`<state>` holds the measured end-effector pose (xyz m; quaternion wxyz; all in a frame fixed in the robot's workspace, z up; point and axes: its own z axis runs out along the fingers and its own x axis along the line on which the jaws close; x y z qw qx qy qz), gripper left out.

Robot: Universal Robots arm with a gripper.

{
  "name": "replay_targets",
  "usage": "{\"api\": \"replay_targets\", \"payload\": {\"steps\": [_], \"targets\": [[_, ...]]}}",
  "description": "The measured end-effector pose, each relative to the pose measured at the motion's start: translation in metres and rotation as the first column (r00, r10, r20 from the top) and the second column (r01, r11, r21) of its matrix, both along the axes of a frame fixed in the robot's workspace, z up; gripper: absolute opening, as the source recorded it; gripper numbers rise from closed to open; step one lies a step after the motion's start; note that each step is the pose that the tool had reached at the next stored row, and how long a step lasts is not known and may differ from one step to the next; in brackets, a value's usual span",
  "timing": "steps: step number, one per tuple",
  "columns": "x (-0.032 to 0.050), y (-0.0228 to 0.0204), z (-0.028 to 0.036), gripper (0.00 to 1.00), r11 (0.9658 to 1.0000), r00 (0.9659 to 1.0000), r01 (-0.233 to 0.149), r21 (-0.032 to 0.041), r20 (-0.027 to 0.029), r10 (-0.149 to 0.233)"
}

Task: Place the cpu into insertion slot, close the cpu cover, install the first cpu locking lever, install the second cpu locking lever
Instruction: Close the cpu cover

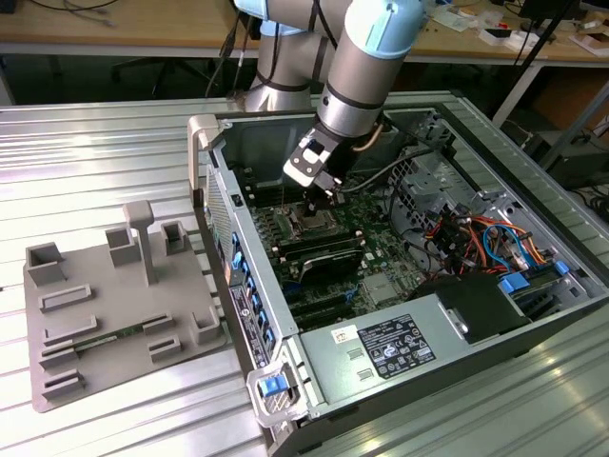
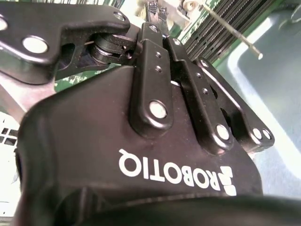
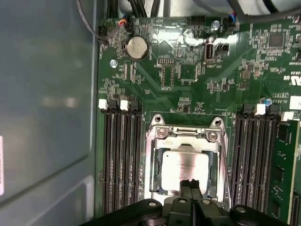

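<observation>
In the first wrist view the cpu, a dull silver square, lies in the socket on the green motherboard. The shiny cpu cover lies down around it, its cut-out framing the chip. My gripper is shut with nothing between its black fingertips, which sit low over the chip's edge at the cover's free side. In the exterior view the gripper hangs just above the socket inside the open computer case. In the second wrist view a thin metal lever rod slants up beside the shut fingertips.
Memory slots flank the socket on both sides, with a coin battery further along the board. Case walls, a power supply and coloured cables surround the board. A grey fixture plate lies at the exterior view's left.
</observation>
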<state>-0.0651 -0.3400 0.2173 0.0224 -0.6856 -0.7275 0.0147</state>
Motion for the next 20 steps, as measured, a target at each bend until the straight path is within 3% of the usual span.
{"api": "replay_targets", "payload": {"steps": [11,17,20], "targets": [[-0.0092,-0.0005,-0.0116,0.11,1.0000,1.0000,-0.005,-0.0005,-0.0003,0.005],[-0.0073,-0.0003,-0.0113,0.11,1.0000,1.0000,-0.006,0.0006,0.0007,0.006],[-0.0042,-0.0004,-0.0057,0.11,1.0000,1.0000,-0.006,0.0004,-0.0003,0.006]]}}
